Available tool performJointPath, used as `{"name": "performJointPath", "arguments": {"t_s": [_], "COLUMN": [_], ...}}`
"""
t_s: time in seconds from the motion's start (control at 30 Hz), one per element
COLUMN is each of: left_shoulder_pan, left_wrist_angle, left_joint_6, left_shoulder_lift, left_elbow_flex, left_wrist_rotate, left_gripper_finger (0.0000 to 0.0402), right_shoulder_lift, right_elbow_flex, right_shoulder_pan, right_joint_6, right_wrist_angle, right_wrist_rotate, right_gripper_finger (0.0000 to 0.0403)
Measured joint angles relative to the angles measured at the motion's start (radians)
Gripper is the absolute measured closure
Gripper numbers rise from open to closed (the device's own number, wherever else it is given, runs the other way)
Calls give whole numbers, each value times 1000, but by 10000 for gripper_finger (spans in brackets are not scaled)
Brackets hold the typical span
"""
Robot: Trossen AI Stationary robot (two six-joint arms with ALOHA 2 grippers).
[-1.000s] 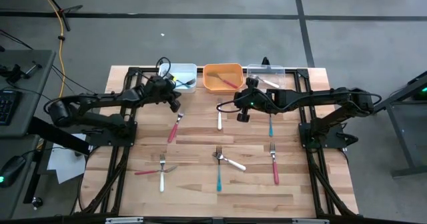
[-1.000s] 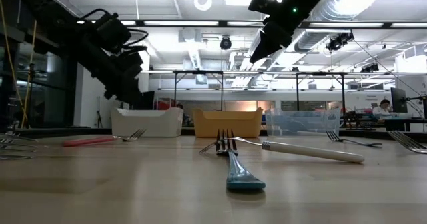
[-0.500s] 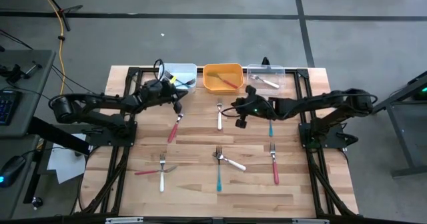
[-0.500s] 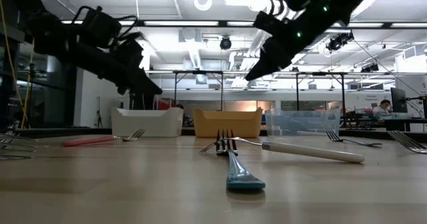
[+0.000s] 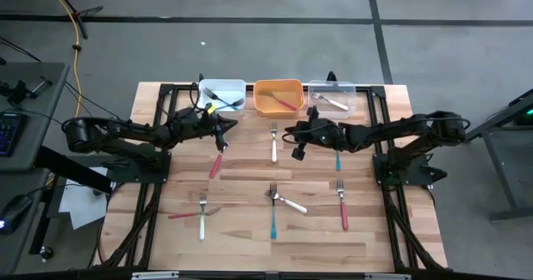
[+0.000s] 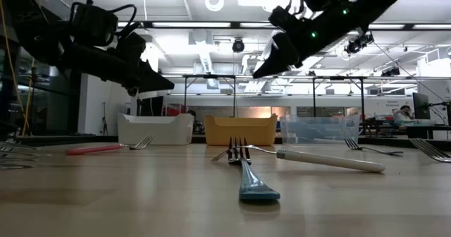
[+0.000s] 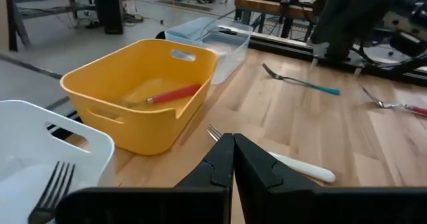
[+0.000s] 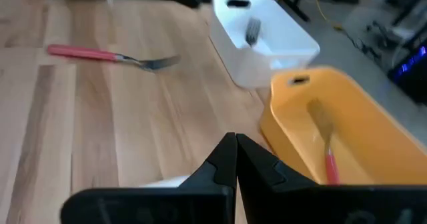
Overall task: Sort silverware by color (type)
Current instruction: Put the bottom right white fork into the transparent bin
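Note:
Several forks lie flat on the wooden table: a red one [image 5: 216, 161], a white one [image 5: 274, 145], a blue one [image 5: 338, 158], and others nearer the front [image 5: 272, 217]. My left gripper [image 5: 225, 131] is shut and empty, above the table just beyond the red fork's tines. In its wrist view [image 7: 232, 154] it points at the white fork [image 7: 293, 164]. My right gripper [image 5: 293, 147] is shut and empty, just right of the white fork. Its wrist view [image 8: 233, 154] shows the red fork [image 8: 100, 55] ahead.
Three bins stand in a row at the far edge: a white one [image 5: 223, 97] holding forks, an orange one [image 5: 278, 97] holding a red fork [image 7: 175, 93], and a clear one [image 5: 331, 96] holding a fork. Both arms hang above the table [image 6: 148, 75] [image 6: 296, 39].
My left gripper has gone from beside the white bin toward the table's right and near edges, over the red fork's tine end, and has tipped more level. My right gripper has gone toward the table's left and near edges and a little down, toward the white fork.

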State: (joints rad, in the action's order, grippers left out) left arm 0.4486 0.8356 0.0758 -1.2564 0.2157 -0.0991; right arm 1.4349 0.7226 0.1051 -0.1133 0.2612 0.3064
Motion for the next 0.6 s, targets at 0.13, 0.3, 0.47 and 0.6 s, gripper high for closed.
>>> {"name": "performJointPath", "arguments": {"t_s": [0.13, 0.3, 0.47, 0.6], "left_shoulder_pan": [-24, -33, -38, -38], "left_wrist_angle": [0, -25, -22, -23], "left_joint_6": [-43, -10, -46, -19], "left_shoulder_lift": [0, 0, 0, 0], "left_elbow_flex": [0, 0, 0, 0], "left_wrist_rotate": [-8, 38, 28, 12], "left_gripper_finger": [399, 395, 392, 399], "right_shoulder_lift": [0, 0, 0, 0], "right_elbow_flex": [39, 78, 102, 102], "right_shoulder_pan": [0, -3, -15, -31], "right_joint_6": [-13, 71, 133, 165], "right_wrist_angle": [-25, -94, -170, -184], "right_wrist_rotate": [-23, -26, -22, -18], "right_gripper_finger": [403, 402, 387, 364]}}
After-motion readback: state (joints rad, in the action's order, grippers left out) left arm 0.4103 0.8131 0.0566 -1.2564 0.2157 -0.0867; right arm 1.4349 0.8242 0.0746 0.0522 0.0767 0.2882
